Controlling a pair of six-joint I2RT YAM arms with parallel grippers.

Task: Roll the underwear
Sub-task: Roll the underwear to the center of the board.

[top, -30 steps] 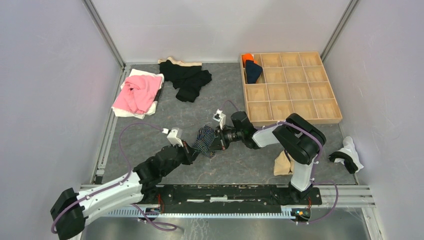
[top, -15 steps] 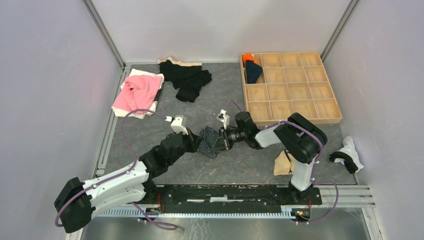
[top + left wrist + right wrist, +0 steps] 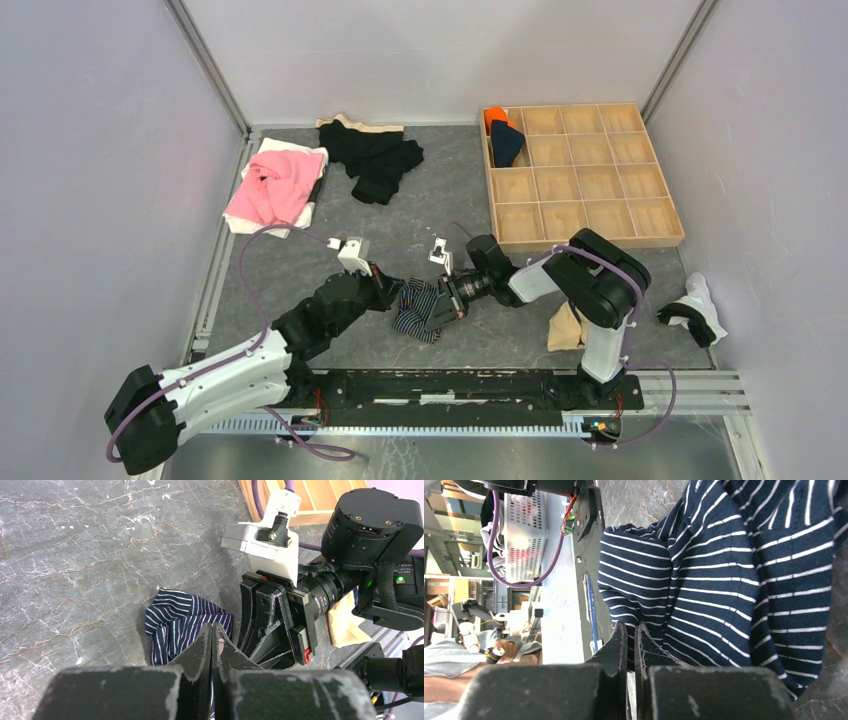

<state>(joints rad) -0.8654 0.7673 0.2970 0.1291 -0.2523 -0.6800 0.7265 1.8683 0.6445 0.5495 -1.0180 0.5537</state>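
Observation:
The navy striped underwear (image 3: pixel 419 311) lies bunched on the grey table between my two arms. My left gripper (image 3: pixel 397 297) is shut and empty above its left edge; in the left wrist view the fingertips (image 3: pixel 212 630) meet over the striped underwear (image 3: pixel 175 622). My right gripper (image 3: pixel 448 300) is shut on the right edge, and in the right wrist view its fingers (image 3: pixel 630 632) pinch a fold of the striped underwear (image 3: pixel 724 580). The right gripper (image 3: pixel 265 625) stands just to the right of my left fingers. A white underwear with black trim (image 3: pixel 694 310) lies at the far right.
A wooden compartment tray (image 3: pixel 600 210) sits at the back right, with an orange roll (image 3: pixel 495 118) and a navy roll (image 3: pixel 507 143) in its left cells. A pink garment (image 3: pixel 275 185) and black garments (image 3: pixel 375 155) lie at the back left. A beige cloth (image 3: pixel 566 328) rests by the right arm's base.
The left gripper has risen, and the right gripper has moved toward the near edge, carrying the striped underwear with it. The cloth now lies nearer that edge and spreads more.

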